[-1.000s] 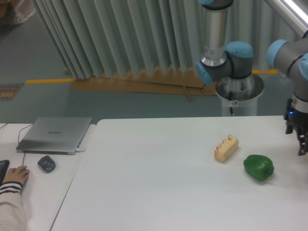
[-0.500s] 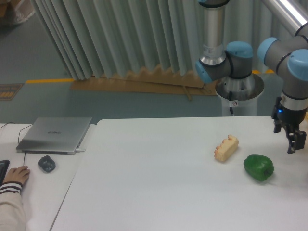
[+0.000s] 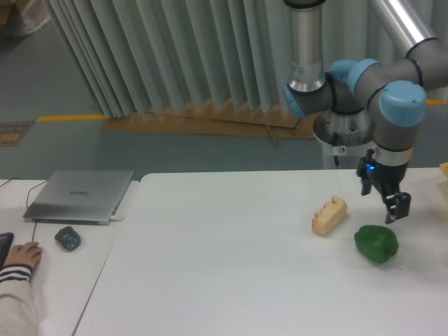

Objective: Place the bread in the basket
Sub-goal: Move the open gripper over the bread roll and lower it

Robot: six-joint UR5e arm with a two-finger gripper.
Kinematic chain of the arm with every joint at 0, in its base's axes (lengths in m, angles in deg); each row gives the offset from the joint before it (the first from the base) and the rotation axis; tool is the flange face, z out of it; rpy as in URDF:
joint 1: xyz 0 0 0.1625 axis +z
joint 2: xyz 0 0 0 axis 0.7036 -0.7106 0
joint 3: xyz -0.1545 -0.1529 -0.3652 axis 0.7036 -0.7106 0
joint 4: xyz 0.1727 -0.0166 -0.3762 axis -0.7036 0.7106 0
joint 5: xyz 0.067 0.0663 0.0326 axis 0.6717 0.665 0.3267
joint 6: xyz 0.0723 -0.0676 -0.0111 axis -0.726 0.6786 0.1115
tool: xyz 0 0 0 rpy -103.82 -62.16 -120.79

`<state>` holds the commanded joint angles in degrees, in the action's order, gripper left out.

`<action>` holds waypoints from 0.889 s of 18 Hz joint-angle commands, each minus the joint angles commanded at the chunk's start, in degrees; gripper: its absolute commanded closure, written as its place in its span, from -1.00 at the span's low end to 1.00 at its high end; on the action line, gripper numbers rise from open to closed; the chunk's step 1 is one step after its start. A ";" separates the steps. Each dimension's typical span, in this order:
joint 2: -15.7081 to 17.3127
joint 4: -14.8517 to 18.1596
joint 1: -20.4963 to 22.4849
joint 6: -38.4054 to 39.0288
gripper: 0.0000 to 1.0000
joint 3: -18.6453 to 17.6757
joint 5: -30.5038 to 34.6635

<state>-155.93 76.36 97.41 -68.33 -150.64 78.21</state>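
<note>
On the right half of the smooth white table (image 3: 231, 280) lies the bread (image 3: 329, 215), a small oblong loaf, pale tan-cream, with a bumpy ridged top, set at a slant; just to its lower right, apart from it, sits the green pepper (image 3: 376, 243), glossy and lumpy; above the pepper hangs the gripper (image 3: 390, 201), dark and blocky, on a grey arm with rounded blue joint caps, clear of both the bread and the pepper; its fingers are small and dark, and they are spread wide apart; nothing is seen between them. At the right edge of the view a sliver of something pale tan (image 3: 444, 170) shows, too cropped to name. On the left part of the table rests a closed silver laptop (image 3: 80, 195), flat and matte, a dark rounded mouse (image 3: 68, 238) beside it, and a person's hand (image 3: 24, 253) in a striped cuff; behind, pale pleated curtains (image 3: 161, 52) hang in vertical folds.
</note>
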 joint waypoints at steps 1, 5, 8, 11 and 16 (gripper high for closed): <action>0.62 0.78 -0.01 -0.08 -1.00 -0.97 0.00; 0.54 4.30 -1.58 0.01 -1.00 -0.63 0.00; 0.01 4.22 -3.34 1.66 -1.00 -0.89 0.00; -0.69 3.87 -6.85 5.80 -1.00 -0.89 0.70; -0.87 2.99 -7.30 6.86 -1.00 -1.16 1.58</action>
<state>-156.80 79.35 90.11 -61.47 -151.79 79.79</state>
